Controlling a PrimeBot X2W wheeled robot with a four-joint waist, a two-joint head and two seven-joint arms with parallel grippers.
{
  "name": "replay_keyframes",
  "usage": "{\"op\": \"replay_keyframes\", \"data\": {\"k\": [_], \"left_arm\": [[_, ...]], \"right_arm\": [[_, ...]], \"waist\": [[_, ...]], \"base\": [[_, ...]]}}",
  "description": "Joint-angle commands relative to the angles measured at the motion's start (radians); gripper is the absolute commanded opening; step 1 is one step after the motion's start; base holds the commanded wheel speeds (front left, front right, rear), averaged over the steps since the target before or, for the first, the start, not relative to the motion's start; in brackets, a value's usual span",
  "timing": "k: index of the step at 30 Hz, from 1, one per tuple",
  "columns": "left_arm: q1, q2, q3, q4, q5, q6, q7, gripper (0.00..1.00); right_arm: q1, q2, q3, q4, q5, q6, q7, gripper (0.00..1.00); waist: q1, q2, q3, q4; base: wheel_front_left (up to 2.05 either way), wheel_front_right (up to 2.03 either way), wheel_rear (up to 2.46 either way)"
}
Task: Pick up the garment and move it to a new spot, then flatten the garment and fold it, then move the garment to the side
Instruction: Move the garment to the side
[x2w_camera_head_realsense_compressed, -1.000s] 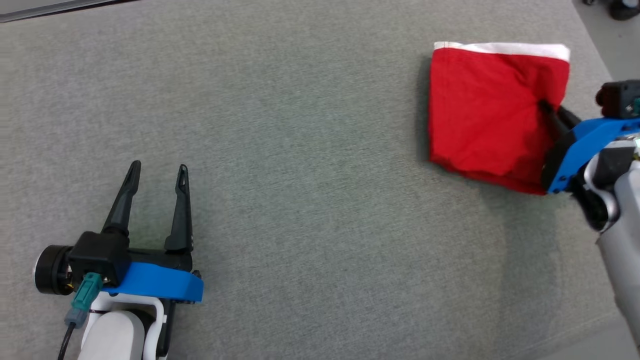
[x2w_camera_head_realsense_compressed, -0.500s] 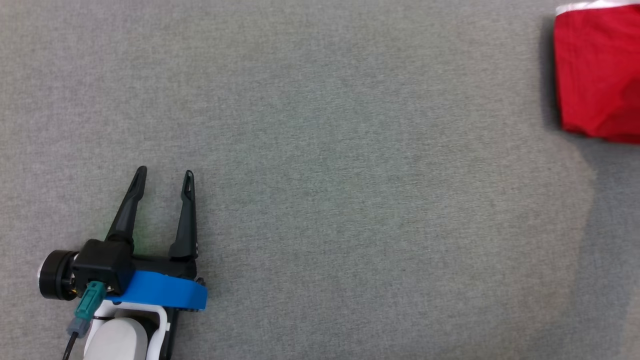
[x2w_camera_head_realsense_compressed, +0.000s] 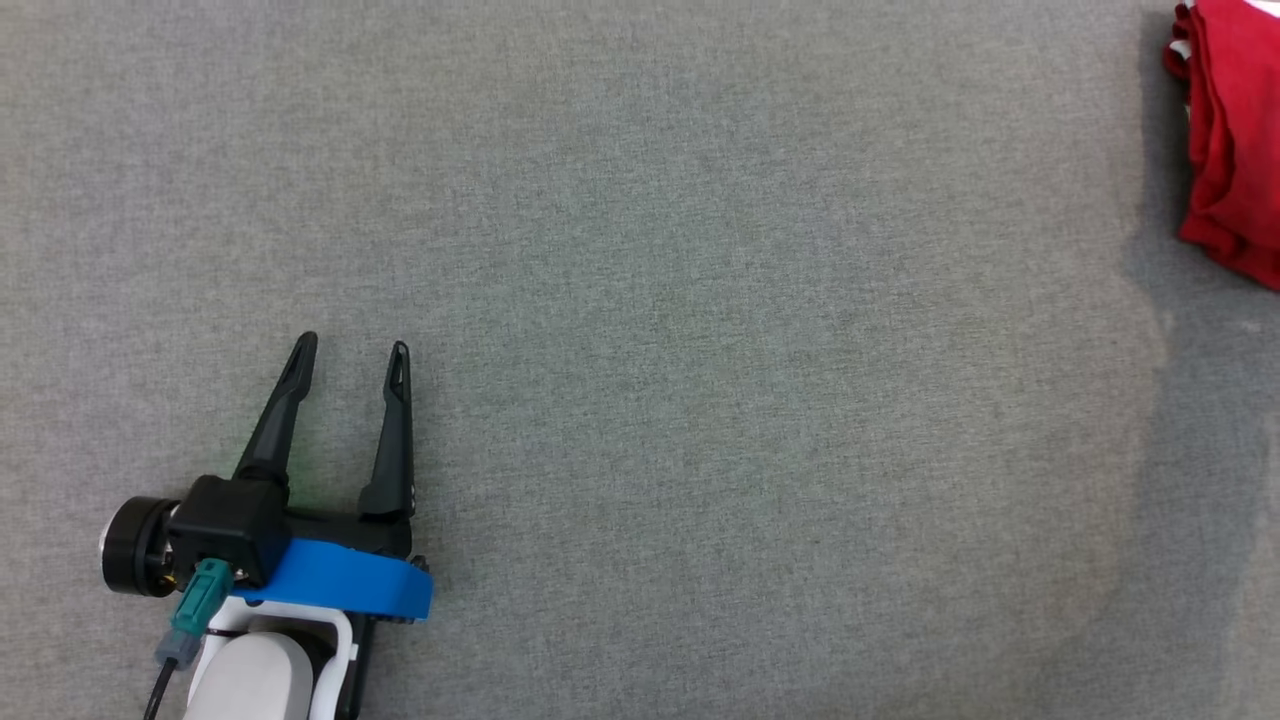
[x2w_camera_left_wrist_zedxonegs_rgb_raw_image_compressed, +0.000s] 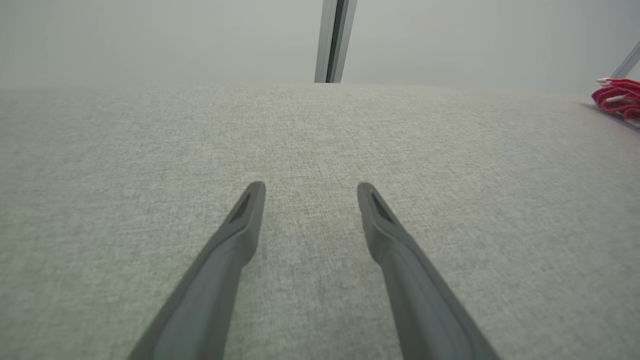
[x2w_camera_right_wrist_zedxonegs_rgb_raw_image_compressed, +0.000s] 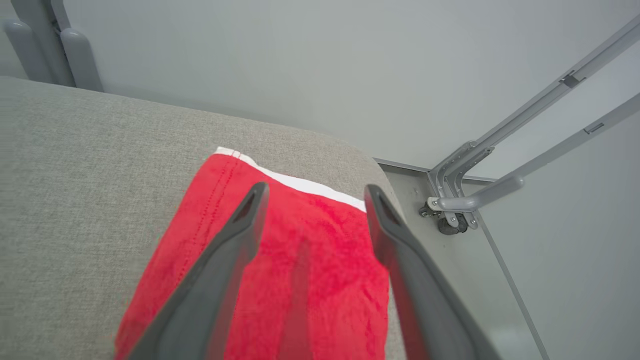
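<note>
Released since a second ago, the red garment (x2w_camera_right_wrist_zedxonegs_rgb_raw_image_compressed: 320, 235) lies folded near the right corner of the grey tabletop (x2w_camera_head_realsense_compressed: 640, 300). The right pincer (x2w_camera_right_wrist_zedxonegs_rgb_raw_image_compressed: 316, 189) now stands spread just above it, pinching nothing. Well apart, the left pincer (x2w_camera_head_realsense_compressed: 352, 345) is spread and empty over bare tabletop.

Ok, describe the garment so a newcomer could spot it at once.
Start from the grey fabric surface. Go to its right-hand corner, beside the metal frame. The garment lies folded there: bright red with a white edge, against plain grey.
</note>
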Motion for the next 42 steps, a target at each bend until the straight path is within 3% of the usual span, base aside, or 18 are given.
{"op": "replay_keyframes", "data": {"k": [1, 14, 20, 26, 32, 36, 42], "left_arm": [[-0.009, 0.0, -0.003, 0.008, -0.002, 0.001, -0.005, 1.0], [-0.043, -0.01, 0.011, 0.118, -0.035, 0.003, -0.066, 1.0], [-0.024, -0.022, 0.033, 0.206, -0.063, 0.017, -0.095, 1.0], [0.044, -0.043, 0.059, 0.256, -0.09, 0.034, -0.121, 1.0], [0.121, -0.073, 0.073, 0.276, -0.118, 0.053, -0.13, 1.0], [0.156, -0.08, 0.083, 0.291, -0.128, 0.06, -0.133, 1.0], [0.187, -0.086, 0.086, 0.299, -0.123, 0.066, -0.135, 1.0]], "right_arm": [[-0.001, 0.015, 0.013, 0.001, -0.008, 0.0, -0.013, 1.0], [0.052, 0.126, 0.133, -0.038, 0.026, 0.0, -0.104, 1.0], [0.125, 0.209, 0.184, -0.071, 0.042, 0.0, -0.164, 1.0], [0.287, 0.322, 0.203, -0.132, 0.023, 0.0, -0.238, 1.0], [0.48, 0.424, 0.14, -0.21, -0.019, 0.0, -0.268, 1.0], [0.608, 0.446, 0.09, -0.284, -0.052, 0.0, -0.277, 1.0], [0.746, 0.448, 0.124, -0.378, 0.03, 0.0, -0.279, 1.0]], "waist": [[0.0, -0.0001, -0.011, -0.005], [0.0, -0.0001, -0.167, 0.005], [0.0, -0.0001, -0.273, 0.028], [0.0, -0.0001, -0.374, 0.058], [0.0, -0.0001, -0.426, 0.084], [0.0, -0.0001, -0.441, 0.097], [0.0, -0.0001, -0.446, 0.11]], "base": [[0.0, 0.0, 0.0], [0.0, 0.0, 0.0], [0.0, 0.0, 0.0], [0.0, 0.0, 0.0], [0.0, 0.0, 0.0], [0.0, 0.0, 0.0], [0.0, 0.0, 0.0]]}}
